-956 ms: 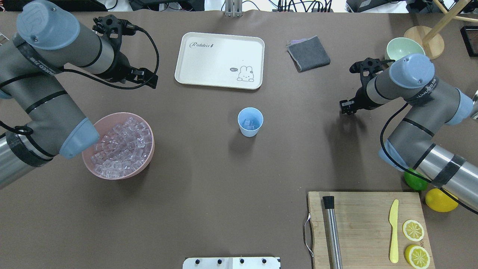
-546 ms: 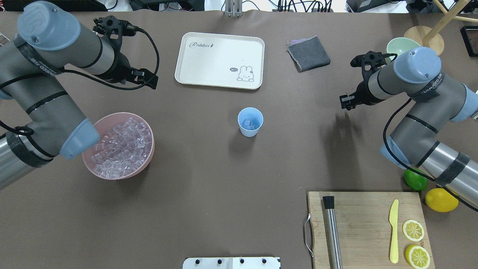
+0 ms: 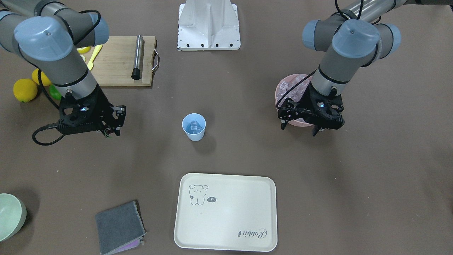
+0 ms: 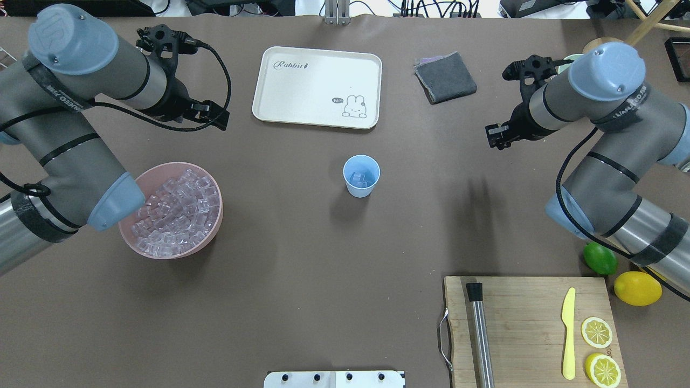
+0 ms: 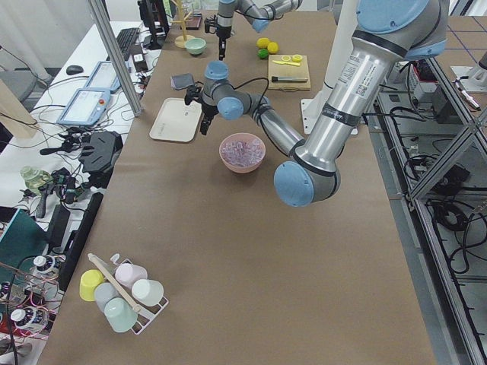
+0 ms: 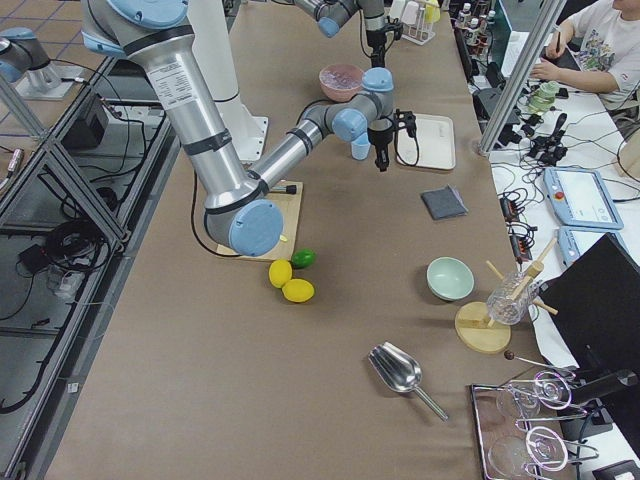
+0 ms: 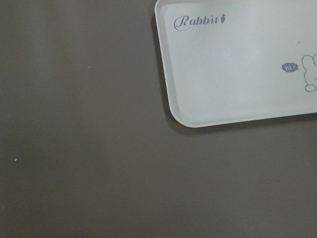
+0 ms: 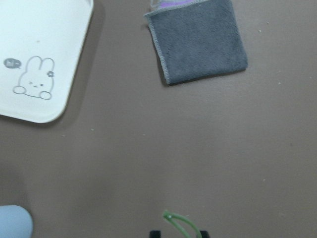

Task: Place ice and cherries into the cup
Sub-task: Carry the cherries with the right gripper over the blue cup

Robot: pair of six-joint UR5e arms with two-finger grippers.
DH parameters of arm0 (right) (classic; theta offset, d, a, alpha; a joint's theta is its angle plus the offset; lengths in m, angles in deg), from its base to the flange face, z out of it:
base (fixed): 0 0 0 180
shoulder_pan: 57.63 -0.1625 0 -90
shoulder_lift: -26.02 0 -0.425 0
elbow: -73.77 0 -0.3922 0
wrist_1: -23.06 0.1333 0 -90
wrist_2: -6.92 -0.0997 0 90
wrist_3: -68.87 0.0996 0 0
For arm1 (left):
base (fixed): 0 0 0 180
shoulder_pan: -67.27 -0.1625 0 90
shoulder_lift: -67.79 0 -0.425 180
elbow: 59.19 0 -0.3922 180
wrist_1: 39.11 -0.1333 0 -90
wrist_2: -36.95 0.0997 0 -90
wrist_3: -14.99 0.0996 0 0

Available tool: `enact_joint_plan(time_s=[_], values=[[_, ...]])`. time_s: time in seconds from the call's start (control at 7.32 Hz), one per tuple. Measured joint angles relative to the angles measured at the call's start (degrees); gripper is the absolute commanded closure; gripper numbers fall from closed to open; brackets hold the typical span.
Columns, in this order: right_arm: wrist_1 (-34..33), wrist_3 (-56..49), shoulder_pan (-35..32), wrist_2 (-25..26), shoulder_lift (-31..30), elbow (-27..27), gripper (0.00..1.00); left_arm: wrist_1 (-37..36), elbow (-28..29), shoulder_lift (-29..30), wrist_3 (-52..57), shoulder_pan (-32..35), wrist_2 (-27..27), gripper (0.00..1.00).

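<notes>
The light blue cup (image 4: 361, 176) stands upright mid-table with a few ice cubes in it (image 3: 193, 125). More ice (image 4: 177, 210) is heaped in the pink bowl (image 4: 214, 226) at the left. My left gripper (image 3: 298, 129) hangs open and empty in the air near that bowl, beside the tray. My right gripper (image 3: 110, 132) hovers to the right of the cup, shut on the cherries' fruit; their thin green stem (image 8: 179, 223) shows between the fingertips in the right wrist view. The cherries' fruit is hidden between the fingers.
A white rabbit tray (image 4: 317, 86) and a grey cloth (image 4: 445, 76) lie at the far side. A cutting board (image 4: 525, 302) holds a metal muddler (image 4: 480, 334), a yellow knife (image 4: 568, 334) and lemon halves (image 4: 597, 332). A lime (image 4: 600, 258), a lemon (image 4: 637, 288) and a green bowl (image 3: 9, 216) sit at the right.
My right gripper has moved farther from the robot's base and seems higher, its arm now covering the green bowl. The left arm has barely shifted.
</notes>
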Motion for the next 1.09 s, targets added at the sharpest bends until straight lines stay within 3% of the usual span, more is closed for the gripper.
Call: enact_joint_plan(time_s=[0.41,1.09], values=[[-3.1,10.6,5.8,3.0,7.6,-0.8,0.97,0.0,0.4,0.0,0.3,-0.3,0.2,0.02],[-1.2,14.7,12.6,8.8,16.2,-11.7,0.94,0.1,1.3,0.3,0.7,-1.0,0.5,0.02]])
